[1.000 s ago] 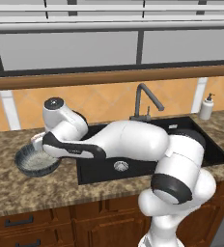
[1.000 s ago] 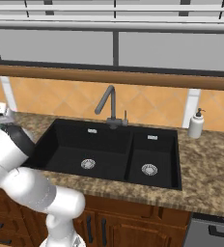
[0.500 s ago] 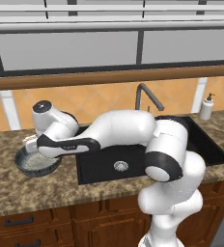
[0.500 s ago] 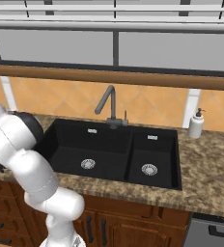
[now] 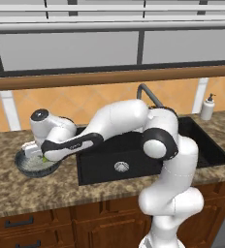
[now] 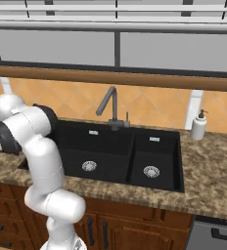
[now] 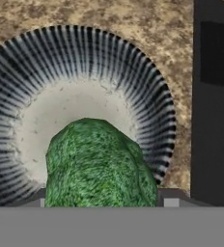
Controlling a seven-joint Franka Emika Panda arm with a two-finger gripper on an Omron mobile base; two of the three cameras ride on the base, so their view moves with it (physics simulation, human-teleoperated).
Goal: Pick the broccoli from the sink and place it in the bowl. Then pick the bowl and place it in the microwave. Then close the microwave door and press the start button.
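Over the last second the arm has swung further left, bringing the hand (image 5: 38, 154) over the bowl (image 5: 33, 166) on the worktop (image 5: 32, 190) beside the sink (image 6: 116, 156). The hand, jaws partly apart, grips the broccoli (image 7: 97, 164) just above the bowl's pale floor. Let go off-centre, the broccoli could roll against the ribbed wall or tip the rim; a low fingertip could nudge the bowl. Nothing lies in the bowl itself, judging by the hand view
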